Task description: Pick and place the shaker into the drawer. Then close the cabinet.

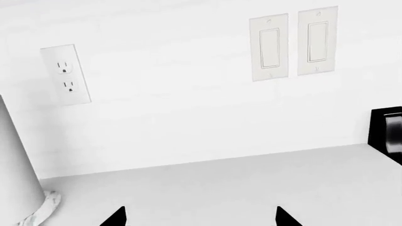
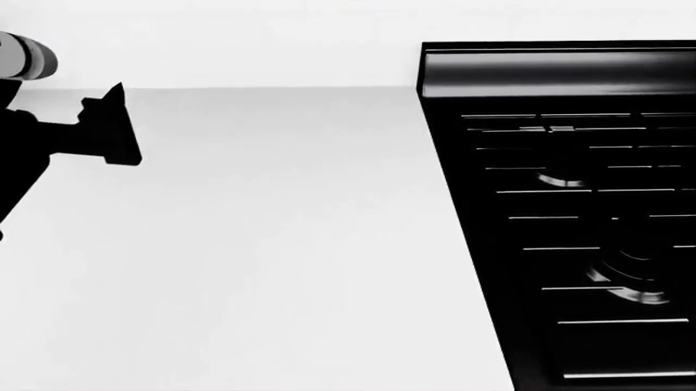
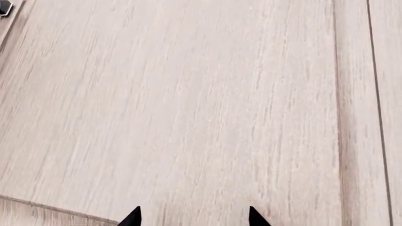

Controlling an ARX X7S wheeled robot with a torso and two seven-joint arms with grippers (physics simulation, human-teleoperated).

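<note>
Looking down from the head, what carries everything?

A bare white table (image 2: 272, 244), running back to a white wall (image 2: 218, 37) at 12 o'clock. A glossy black stove (image 2: 588, 228) with grates fills the 3 o'clock side.

And the arms?

Only the left one shows there, a black shape at 9 to 10 o'clock over the table. Its own camera faces the wall and shows the left gripper (image 1: 201, 219) with its two black tips set wide, with only the table top showing between them.

What is on that wall?

An outlet (image 1: 66, 74) and two rocker switches (image 1: 293, 44). A tall white column (image 1: 16, 179) with a marbled base stands on the table, close to the gripper.

The right side?

The right gripper (image 3: 193, 217) is spread too, empty, above a light wood-grain panel of the cabinet (image 3: 188, 103); seams run along one side of it.

Where is the shaker, and which way does it point?

I cannot tell. No view shows it, so neither its place nor its long axis can be read.
</note>
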